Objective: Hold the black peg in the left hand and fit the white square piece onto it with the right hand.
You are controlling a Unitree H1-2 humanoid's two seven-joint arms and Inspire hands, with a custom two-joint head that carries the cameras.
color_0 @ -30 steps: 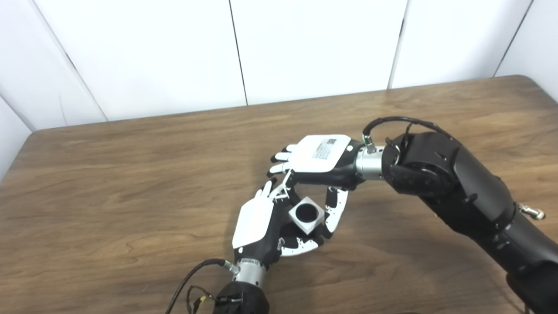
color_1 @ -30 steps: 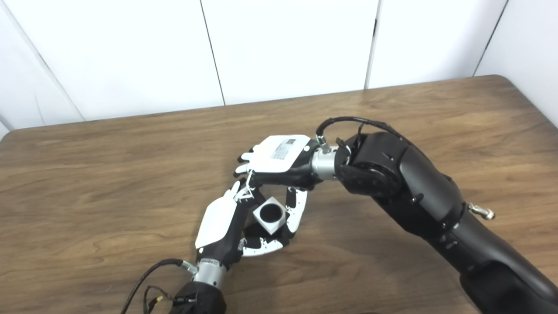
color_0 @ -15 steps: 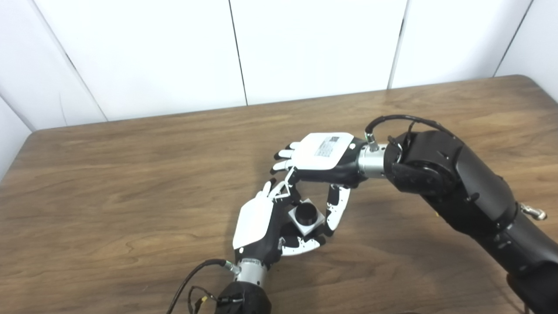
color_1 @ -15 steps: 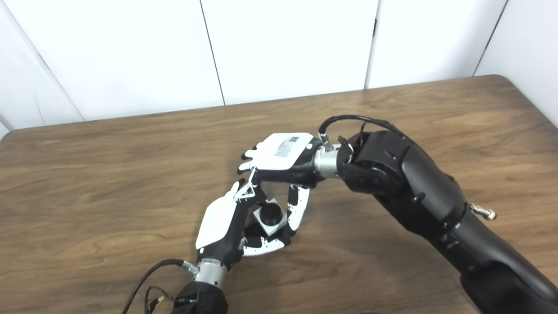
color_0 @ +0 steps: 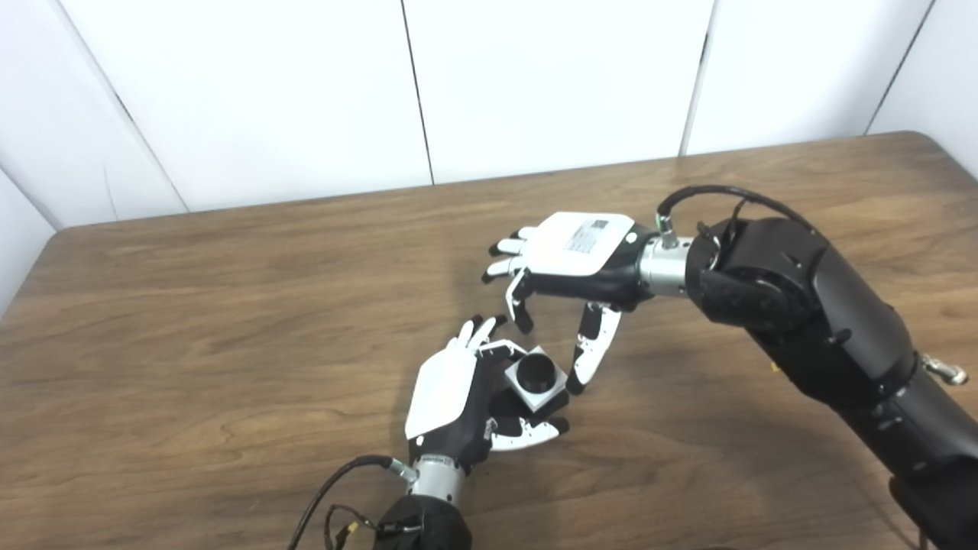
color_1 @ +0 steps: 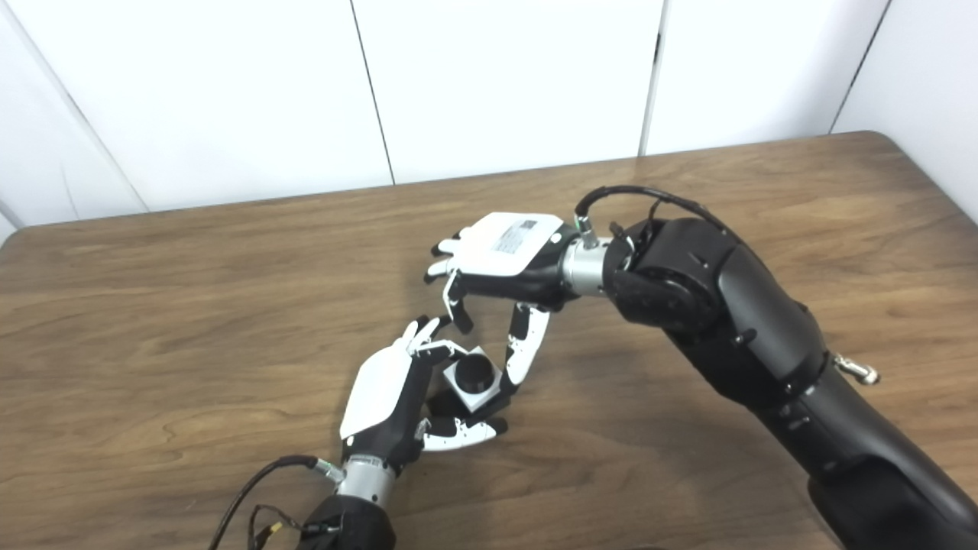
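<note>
White square piece (color_0: 536, 376) sits seated on the black peg (color_0: 535, 369), held by my left hand (color_0: 458, 397) above the bench (color_0: 229, 321). My right hand (color_0: 569, 260) hovers just beside, fingers (color_0: 592, 355) spread, empty. I judge setting down, release and retreat remain.

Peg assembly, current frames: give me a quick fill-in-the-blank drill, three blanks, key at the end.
1. The white square piece sits around the black peg, and the ____ hand holds the pair.
2. The right hand holds nothing; its fingers are ____.
3. Both arms work above a ____ table.

Missing words: left; open; wooden
</note>
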